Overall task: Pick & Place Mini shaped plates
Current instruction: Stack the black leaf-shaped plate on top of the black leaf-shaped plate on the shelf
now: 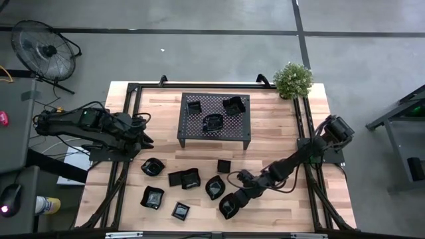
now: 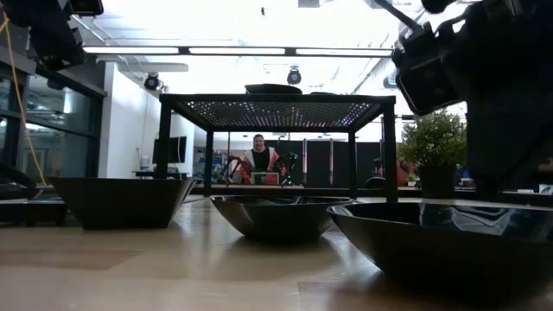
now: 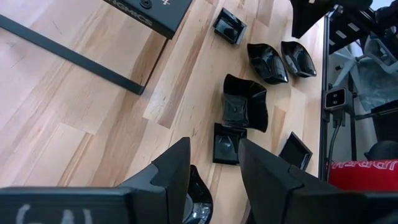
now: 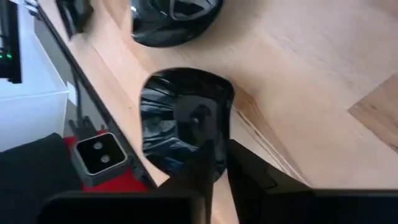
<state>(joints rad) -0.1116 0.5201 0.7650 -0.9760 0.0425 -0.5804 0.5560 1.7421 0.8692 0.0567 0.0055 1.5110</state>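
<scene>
Several small glossy black plates lie on the wooden table, among them a round one (image 1: 153,166), a leaf-shaped one (image 1: 215,188) and a square one (image 1: 180,211). Three more sit on top of the black mesh rack (image 1: 214,136). My right gripper (image 1: 236,198) is near the table's near edge, opening just over a rounded plate (image 4: 180,118), which also shows large in the low view (image 2: 432,233). My left gripper (image 3: 214,180) is open and empty above the table's left part, over bare table. My right gripper is opening its two fingers at the plate's rim (image 4: 214,146), one finger over the inside of the plate and one outside it. The fingers slant down from the table's right side. The plate sits open side up; whether its base touches the table, I cannot tell.
A potted plant (image 1: 293,79) stands at the table's far right corner. Black frame rails (image 1: 129,126) run along both sides of the table. A fan (image 1: 45,50) stands on the floor at far left. A person (image 2: 257,155) sits in the room beyond the rack.
</scene>
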